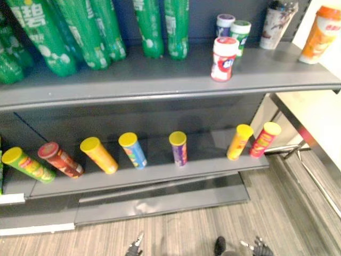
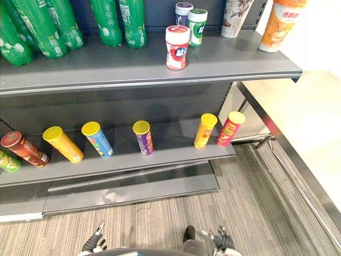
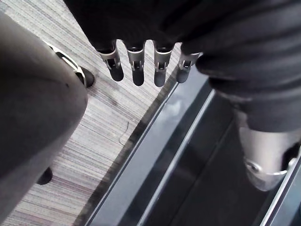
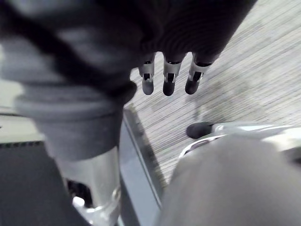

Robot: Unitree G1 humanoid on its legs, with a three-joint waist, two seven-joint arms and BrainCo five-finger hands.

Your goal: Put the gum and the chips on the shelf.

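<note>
The top shelf (image 1: 160,80) runs dark grey across both eye views; the lower shelf (image 1: 160,172) lies under it, and a striped grey floor (image 1: 277,213) spreads in front. Green bottles (image 1: 96,32) stand in a row along the back of the top shelf, on its left half; an orange cup (image 1: 319,34) stands at the shelf's right end, with a patterned cup (image 1: 277,24) just beside it, further back.

The chips (image 1: 133,150) are cans spaced out in a row on the lower shelf, lids towards the camera; from the left they are green, red-brown, orange, blue, purple, yellow and red; all have yellow lids but the red-brown one, whose lid is red; the yellow and red cans stand close together at the right end, apart from the rest.

The gum (image 1: 224,58) is a red and white jar, upright near the front edge of the top shelf, right of the bottles; two more jars (image 1: 233,29), one with a purple lid and one with a green lid, stand together behind it against the back.

The left hand (image 3: 136,63) hangs low over the floor by the foot of the shelves, fingers straight and side by side, holding nothing; the right hand (image 4: 169,77) hangs likewise over the floor, fingers straight and empty; both are well below and apart from the chips and the gum.
</note>
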